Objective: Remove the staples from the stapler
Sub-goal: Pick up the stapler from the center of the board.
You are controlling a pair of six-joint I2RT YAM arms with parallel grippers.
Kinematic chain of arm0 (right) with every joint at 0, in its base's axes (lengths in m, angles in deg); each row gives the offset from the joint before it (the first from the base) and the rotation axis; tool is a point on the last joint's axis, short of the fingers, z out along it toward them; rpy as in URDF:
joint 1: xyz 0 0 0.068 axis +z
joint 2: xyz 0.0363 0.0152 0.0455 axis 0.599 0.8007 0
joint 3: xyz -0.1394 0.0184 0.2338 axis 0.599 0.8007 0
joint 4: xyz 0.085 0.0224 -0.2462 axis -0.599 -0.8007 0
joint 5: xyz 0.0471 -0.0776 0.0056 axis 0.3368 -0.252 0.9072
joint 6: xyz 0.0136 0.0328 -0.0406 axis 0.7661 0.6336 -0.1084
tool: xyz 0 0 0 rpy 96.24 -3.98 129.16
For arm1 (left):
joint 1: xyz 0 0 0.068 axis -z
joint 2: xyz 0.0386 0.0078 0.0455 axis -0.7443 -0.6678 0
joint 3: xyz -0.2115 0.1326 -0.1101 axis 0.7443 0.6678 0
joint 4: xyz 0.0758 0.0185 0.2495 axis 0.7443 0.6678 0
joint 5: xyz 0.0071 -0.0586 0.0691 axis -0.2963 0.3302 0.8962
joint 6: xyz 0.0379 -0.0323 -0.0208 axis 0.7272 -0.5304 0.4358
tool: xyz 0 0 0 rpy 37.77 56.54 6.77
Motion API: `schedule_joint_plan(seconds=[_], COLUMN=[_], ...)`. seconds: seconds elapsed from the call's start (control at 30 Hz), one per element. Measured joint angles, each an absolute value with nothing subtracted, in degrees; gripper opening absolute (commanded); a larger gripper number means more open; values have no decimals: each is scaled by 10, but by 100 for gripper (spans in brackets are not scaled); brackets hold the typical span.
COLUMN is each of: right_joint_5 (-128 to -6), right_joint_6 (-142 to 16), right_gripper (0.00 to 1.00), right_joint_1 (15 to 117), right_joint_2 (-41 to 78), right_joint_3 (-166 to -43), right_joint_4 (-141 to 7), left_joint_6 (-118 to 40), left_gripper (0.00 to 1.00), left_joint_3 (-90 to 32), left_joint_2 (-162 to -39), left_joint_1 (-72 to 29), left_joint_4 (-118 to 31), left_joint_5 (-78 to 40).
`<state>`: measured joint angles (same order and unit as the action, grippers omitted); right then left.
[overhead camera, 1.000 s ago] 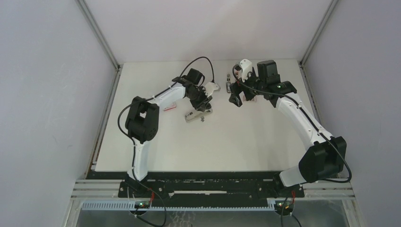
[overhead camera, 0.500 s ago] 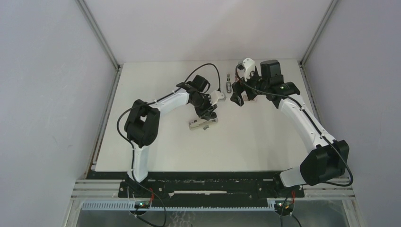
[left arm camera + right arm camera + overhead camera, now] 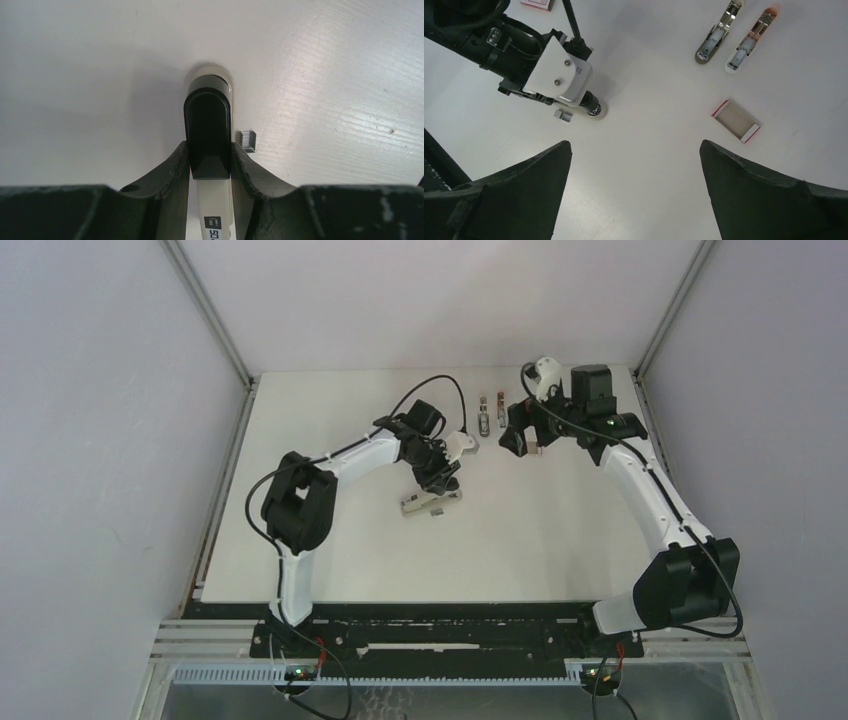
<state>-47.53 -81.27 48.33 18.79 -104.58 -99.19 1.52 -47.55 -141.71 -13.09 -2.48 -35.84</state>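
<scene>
The stapler [image 3: 207, 131] is gripped by the closed left hand [image 3: 209, 150] on the tabletop [image 3: 100, 60]; staples [image 3: 246, 140] lie just beside it. The right hand [image 3: 635, 147] is open. Unloading is judged under way; next, the stapler is probably to be checked for more.

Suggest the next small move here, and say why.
Probably ease the left tool and the stapler it clamps slightly away from the staples lying loose beside its end; the right tool hovers open above and would then have room to reach them.

White table [image 3: 330, 540], 3 staplers [image 3: 715, 36], staples [image 3: 247, 140], open box [image 3: 736, 120]
</scene>
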Motion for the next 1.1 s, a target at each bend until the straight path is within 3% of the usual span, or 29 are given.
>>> schedule_joint_plan(seconds=[0.3,0.5,0.87,1.1], right_joint_5=[-365,-290,-171,-128], right_joint_6=[-769,-719,-553,-457], right_gripper=[96,89,57,55], right_joint_1=[441,435,435,442], right_joint_2=[227,288,409,460], right_joint_3=[-1046,-1038,-1035,-1033], right_joint_4=[-990,-967,-881,-824], left_joint_6=[2,1,-28,-49], left_gripper=[1,0,0,0], left_joint_3=[-475,-469,-434,-419], left_joint_2=[-1394,-1353,-1280,-1252], left_joint_1=[-144,-149,-157,-159], left_joint_4=[-48,-65,-83,-98], left_joint_5=[-340,-340,-339,-338])
